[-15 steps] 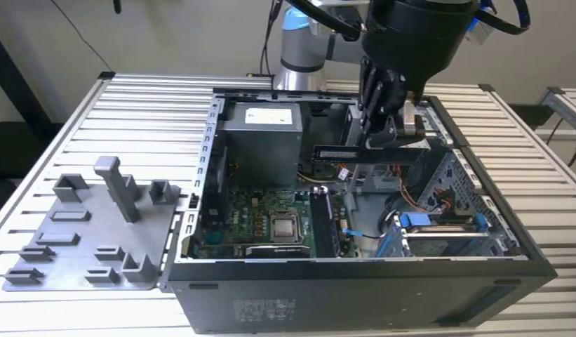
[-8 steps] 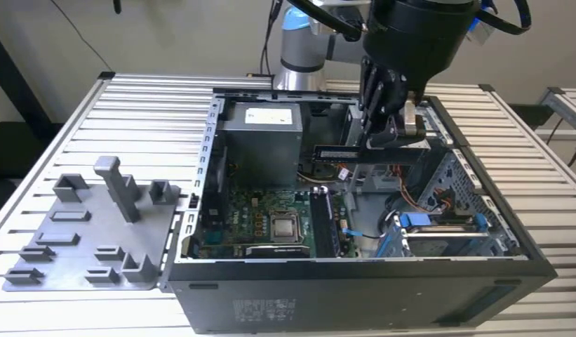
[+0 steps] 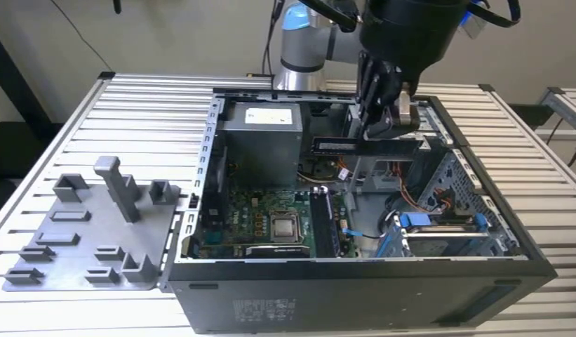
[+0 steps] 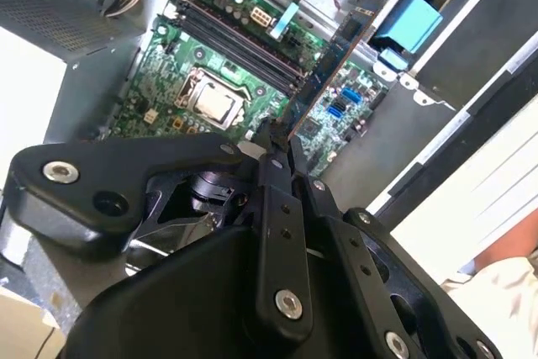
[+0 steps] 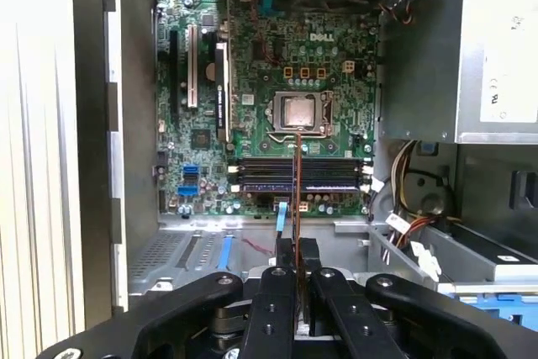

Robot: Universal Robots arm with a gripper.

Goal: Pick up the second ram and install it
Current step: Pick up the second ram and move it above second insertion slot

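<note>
Grey plastic fixture (image 3: 91, 232) sits at the exterior view's left on the slatted metal worktop (image 3: 147, 91). Just beside it, toward the middle, stands an open black computer case (image 3: 363, 295) with a green motherboard (image 3: 259, 210) lying flat at its bottom. Above the case, right of the board, hangs the claw (image 3: 386, 119), closed on the second ram (image 3: 363, 146), which it holds level and clear of the board. In the first wrist view the stick appears edge-on over the black memory slots (image 5: 252, 176) near the silver processor (image 5: 298, 113). The carry toward the slots seems to be the step in hand. Seating it would call for matching the stick to an empty slot and pressing down evenly.
</note>
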